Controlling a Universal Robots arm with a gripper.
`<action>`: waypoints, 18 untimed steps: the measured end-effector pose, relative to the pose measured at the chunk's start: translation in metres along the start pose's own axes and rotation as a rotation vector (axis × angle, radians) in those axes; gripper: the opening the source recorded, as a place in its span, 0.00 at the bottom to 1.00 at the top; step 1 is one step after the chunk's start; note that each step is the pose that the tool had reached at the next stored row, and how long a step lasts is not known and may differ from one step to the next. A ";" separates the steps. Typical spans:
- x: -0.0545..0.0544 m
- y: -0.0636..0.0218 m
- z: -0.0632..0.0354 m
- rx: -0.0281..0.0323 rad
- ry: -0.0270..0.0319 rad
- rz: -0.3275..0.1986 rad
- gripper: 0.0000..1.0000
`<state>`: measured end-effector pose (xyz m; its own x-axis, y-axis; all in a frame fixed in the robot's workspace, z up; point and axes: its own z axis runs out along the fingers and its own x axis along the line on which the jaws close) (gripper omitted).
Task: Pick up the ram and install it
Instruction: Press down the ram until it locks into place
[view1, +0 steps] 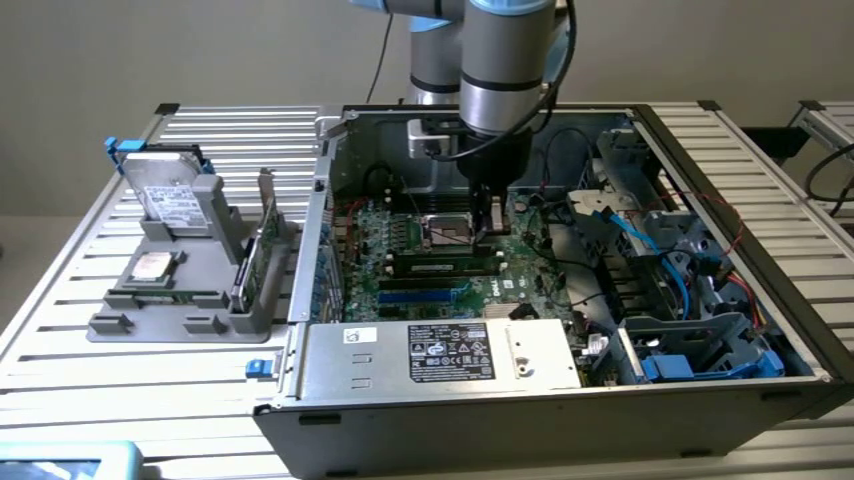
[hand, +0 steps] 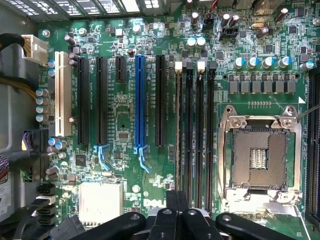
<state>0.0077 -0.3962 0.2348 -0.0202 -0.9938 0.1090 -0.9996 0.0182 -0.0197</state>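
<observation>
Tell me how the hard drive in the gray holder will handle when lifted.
The hard drive looks like a rigid metal box, probably heavy for its size. Propped on edge in the gray holder, it could tip if pushed.

A ram (view1: 447, 267) sits slotted in the motherboard (view1: 400, 245) inside the open case (view1: 534, 420), the gripper (view1: 491, 222) just behind it.

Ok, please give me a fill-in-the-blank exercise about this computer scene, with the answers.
1. The claw, jaws shut, hangs above the green ____.
2. The CPU socket is ____.
3. One long slot among the black ones is coloured ____.
4. The hard drive stands outside the case, on the exterior view's ____.
Answers: motherboard; empty; blue; left.
</observation>
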 end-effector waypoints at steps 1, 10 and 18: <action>0.000 0.0000 0.0002 -0.0004 0.0002 0.003 0.11; -0.001 0.0005 0.0020 -0.0026 0.0006 0.017 0.11; -0.001 0.0010 0.0030 -0.0046 -0.0004 0.034 0.11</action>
<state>0.0068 -0.3951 0.2317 -0.0539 -0.9927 0.1080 -0.9985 0.0522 -0.0188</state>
